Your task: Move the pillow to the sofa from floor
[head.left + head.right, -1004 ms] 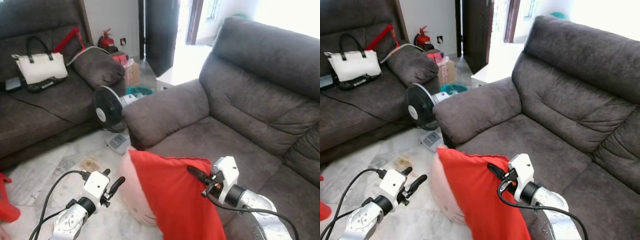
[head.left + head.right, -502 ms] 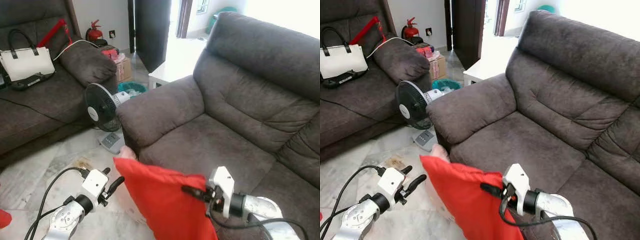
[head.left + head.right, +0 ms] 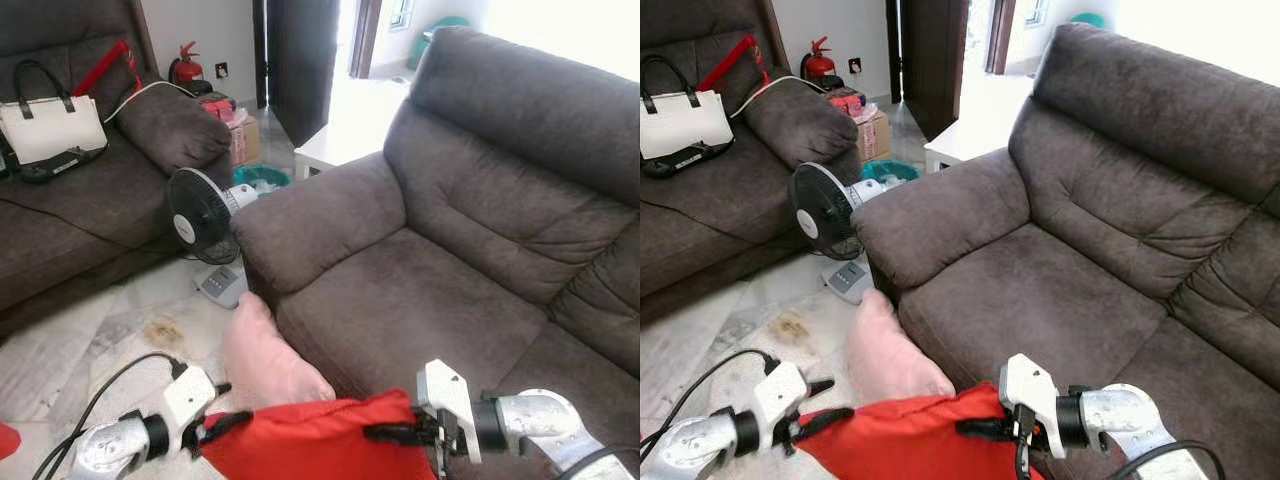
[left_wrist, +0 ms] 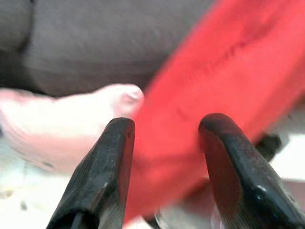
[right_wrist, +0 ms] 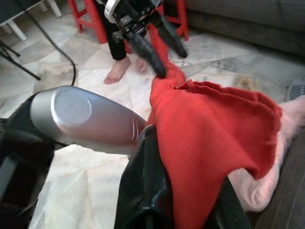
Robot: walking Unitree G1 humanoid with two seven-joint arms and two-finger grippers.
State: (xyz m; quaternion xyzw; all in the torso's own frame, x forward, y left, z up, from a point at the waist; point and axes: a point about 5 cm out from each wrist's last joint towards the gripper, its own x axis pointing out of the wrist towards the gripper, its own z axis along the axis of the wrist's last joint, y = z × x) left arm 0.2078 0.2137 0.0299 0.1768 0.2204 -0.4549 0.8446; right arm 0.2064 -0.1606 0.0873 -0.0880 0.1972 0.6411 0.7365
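Right fingers (image 3: 975, 429) are clamping the near edge of the red fabric pillow (image 3: 300, 440); left fingers (image 3: 222, 424) are gaping open, straddling its opposite red corner without closing. Pillow is hanging between both sets of fingers, a separate pink pillow lying beyond them on the marble floor (image 3: 110, 330), just in front of the dark grey suede sofa (image 3: 440, 260) seat.

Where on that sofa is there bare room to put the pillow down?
The seat between the armrest and the backrest is bare. Crowded: the floor by the fan, and the other sofa with its handbag.
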